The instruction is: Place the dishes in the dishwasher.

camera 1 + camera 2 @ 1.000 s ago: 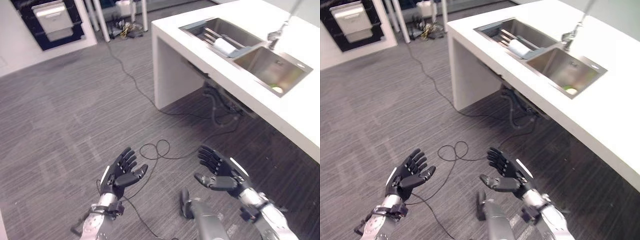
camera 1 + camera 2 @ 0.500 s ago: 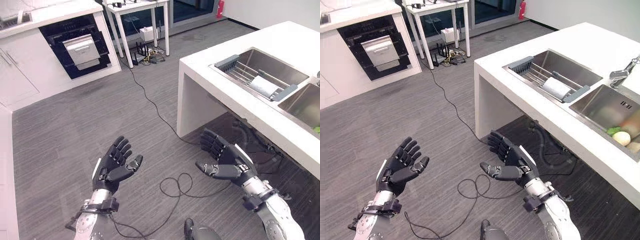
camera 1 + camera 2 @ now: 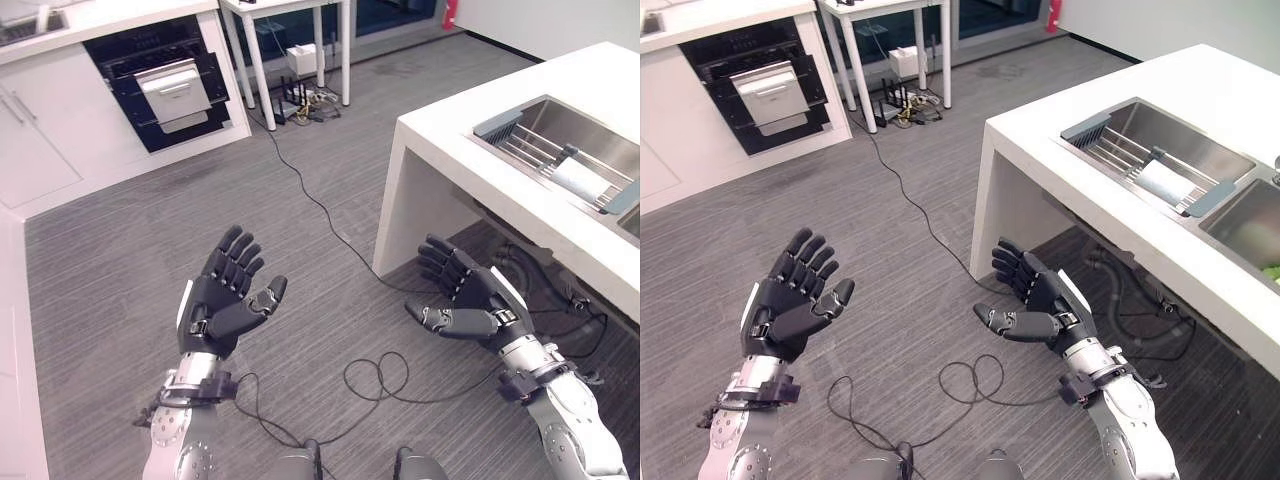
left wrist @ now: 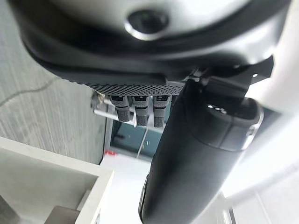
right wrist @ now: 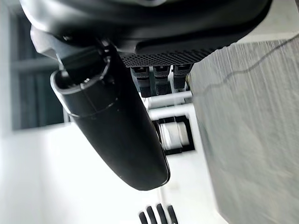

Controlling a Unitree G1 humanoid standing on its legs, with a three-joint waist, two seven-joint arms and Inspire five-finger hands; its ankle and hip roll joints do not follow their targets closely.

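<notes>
Both hands, left hand and right hand, open, empty; dishwasher dark-fronted.

— What carries things here?
— A white counter on the right, its sink holding a rack with a white cloth.
— And the floor?
— Grey floor; a white table stands far back.

We hold our left hand raised, palm turned inward, fingers spread straight and thumb out. Our right hand faces it, well apart, fingers straight and empty too.
</notes>
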